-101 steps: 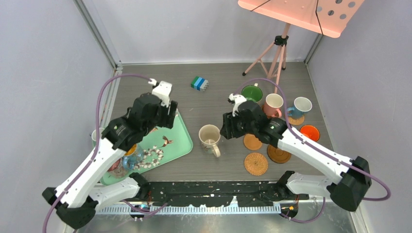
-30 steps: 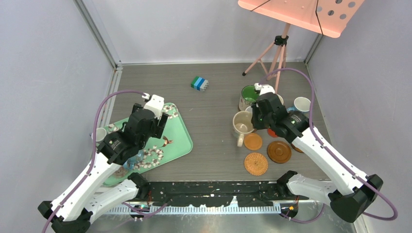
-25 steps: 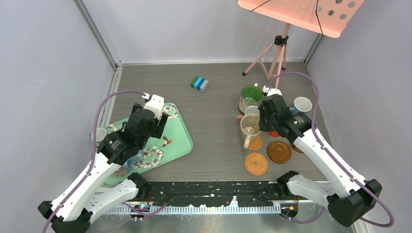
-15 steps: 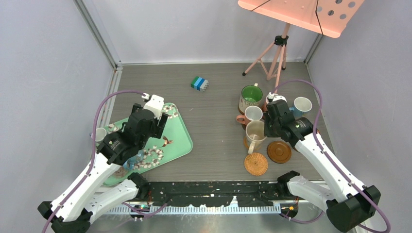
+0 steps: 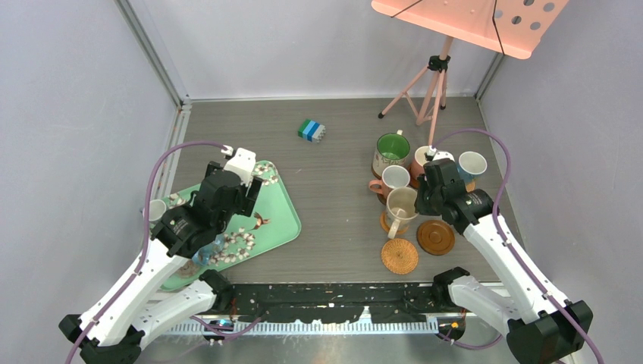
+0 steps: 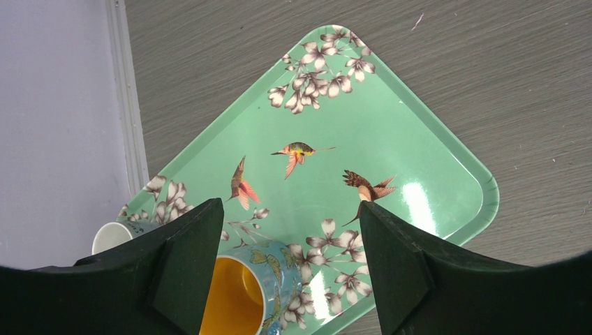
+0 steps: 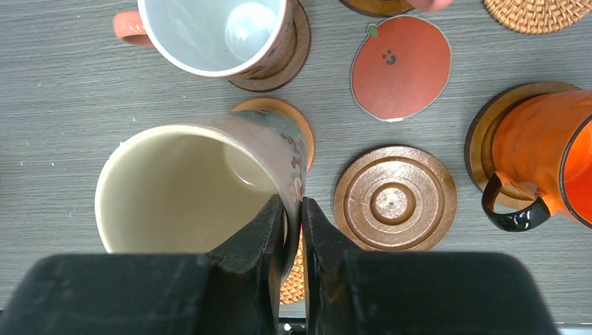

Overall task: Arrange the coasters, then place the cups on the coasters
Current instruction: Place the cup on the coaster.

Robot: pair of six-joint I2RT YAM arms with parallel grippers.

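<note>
While the right pincer pinched the cream cup's wall over a tan coaster right of the tabletop's middle, the left pincer hung spread above the mint tray. Grey woodgrain tabletop, pale walls; four cups and three bare coasters showed in the right wrist view.

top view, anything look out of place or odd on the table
One stray: a blue-green toy block lies alone on the grey table, away from the mugs and coasters. Also, the cream ceramic mug pinched by the right gripper looks tilted over its tan round coaster, not set flat.
</note>
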